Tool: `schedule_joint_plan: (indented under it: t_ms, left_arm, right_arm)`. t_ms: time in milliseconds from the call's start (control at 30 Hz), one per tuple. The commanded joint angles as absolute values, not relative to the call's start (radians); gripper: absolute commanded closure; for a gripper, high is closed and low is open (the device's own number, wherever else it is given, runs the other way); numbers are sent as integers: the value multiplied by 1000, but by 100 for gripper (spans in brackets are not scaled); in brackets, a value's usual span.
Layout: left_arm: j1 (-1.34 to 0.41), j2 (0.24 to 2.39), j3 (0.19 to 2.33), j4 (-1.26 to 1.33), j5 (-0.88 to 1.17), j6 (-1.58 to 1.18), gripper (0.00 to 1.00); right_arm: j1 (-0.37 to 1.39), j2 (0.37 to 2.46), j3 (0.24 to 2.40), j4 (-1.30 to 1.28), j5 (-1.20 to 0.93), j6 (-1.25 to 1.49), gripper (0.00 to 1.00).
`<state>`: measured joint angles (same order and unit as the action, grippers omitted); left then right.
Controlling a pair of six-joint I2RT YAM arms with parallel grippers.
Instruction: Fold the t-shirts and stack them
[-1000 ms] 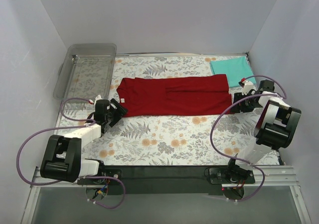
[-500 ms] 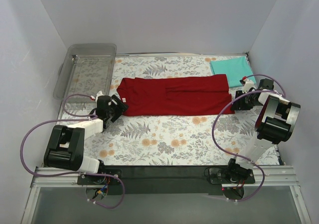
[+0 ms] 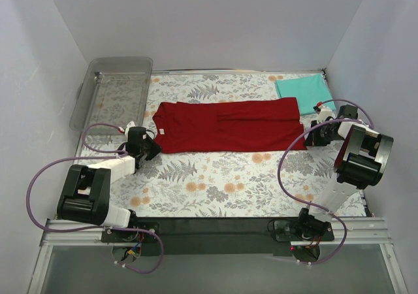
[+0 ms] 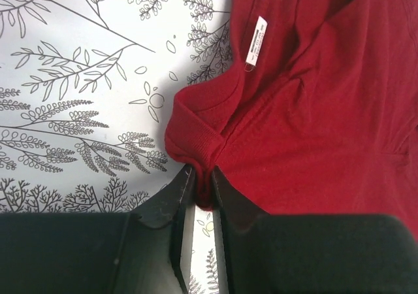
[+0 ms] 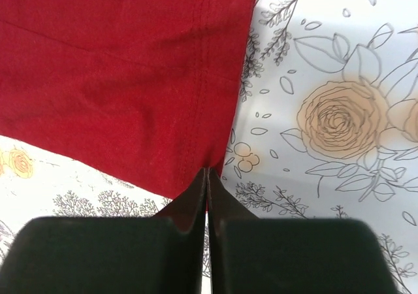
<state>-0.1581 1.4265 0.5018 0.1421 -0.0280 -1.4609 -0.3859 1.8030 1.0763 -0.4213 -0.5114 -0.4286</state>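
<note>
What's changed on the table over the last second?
The left gripper moved in to the red shirt's near collar-end corner and is closing on it. The right gripper shifted slightly and is shut on the near hem corner. The shirt still lies flat; the teal shirt and clear tray have not moved.

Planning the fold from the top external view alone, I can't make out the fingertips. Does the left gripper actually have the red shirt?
Observer: Almost. In the left wrist view the left gripper is closing on a ribbed edge of the red shirt, with cloth bunched just ahead of its fingers.
Operator: And the right side?
Observer: In the right wrist view the right gripper is shut on the stitched hem corner of the same shirt. Only a thin sliver of cloth shows between its tips.
</note>
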Motion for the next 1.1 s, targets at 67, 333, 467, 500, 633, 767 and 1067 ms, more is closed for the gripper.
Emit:
schedule_joint_plan:
  t_ms: [67,333,467,500,633,767,1067]
  left_arm:
    - [-155,1356,489,117,-86,-1425,87]
    - [-155,1296,462,94,-133,-1414,91]
    - [-153,1304,462,98,-124,-1414,92]
    - [-153,1307,463,100,-120,-1414,92]
    - [-153,1307,462,103,-112,-1414,92]
    - [-153,1313,466,106,-78,-1408,92]
    - [-153,1285,463,109,-60,-1404,90]
  right_arm:
    - [-394,1764,1043,-437,-517,-462,99]
    - [-466,1675,1008,-463,-474,-521,99]
    - [-503,1654,993,-491,-457,-580,99]
    - [-505,1643,988,-497,-457,-589,99]
    - [-505,1615,966,-502,-451,-615,99]
    - [-505,1617,965,-505,-491,-620,92]
    - [-489,1701,1020,-540,-669,-578,61]
